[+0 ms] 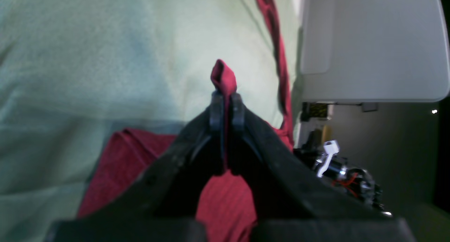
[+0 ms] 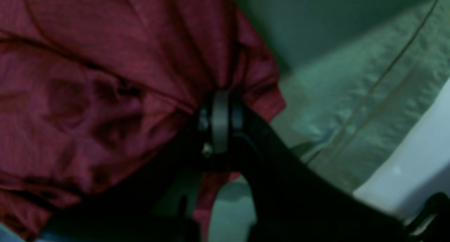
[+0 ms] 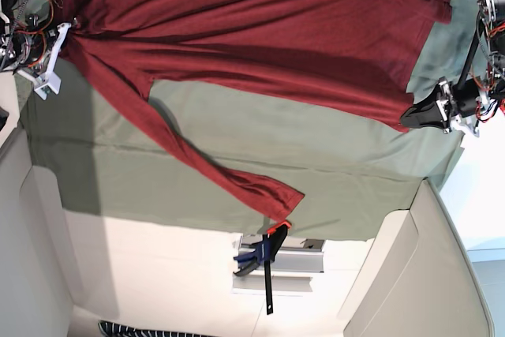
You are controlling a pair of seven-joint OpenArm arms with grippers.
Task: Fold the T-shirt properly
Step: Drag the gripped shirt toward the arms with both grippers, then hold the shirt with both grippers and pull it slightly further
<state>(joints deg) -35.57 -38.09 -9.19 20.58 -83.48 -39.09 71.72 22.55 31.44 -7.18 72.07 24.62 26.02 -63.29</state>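
Our left gripper (image 1: 226, 94) is closed on a small fold of the shirt (image 1: 223, 76) — a red tuft pokes out past the tips, and more red fabric hangs below the jaws. In the base view this gripper sits at the right edge, pinching the shirt's corner there. Our right gripper (image 2: 220, 104) is likewise clamped on bunched red fabric, which fills the left of its wrist view; in the base view that arm is at the far left corner. Between the two, the shirt lies stretched left to right across the far part of the green cloth (image 3: 276, 159), with one sleeve (image 3: 229, 175) trailing diagonally toward the near edge. Past that edge is the pale table (image 3: 158, 266), where a black and blue clamp (image 3: 264, 256) sits just beside the sleeve's cuff.
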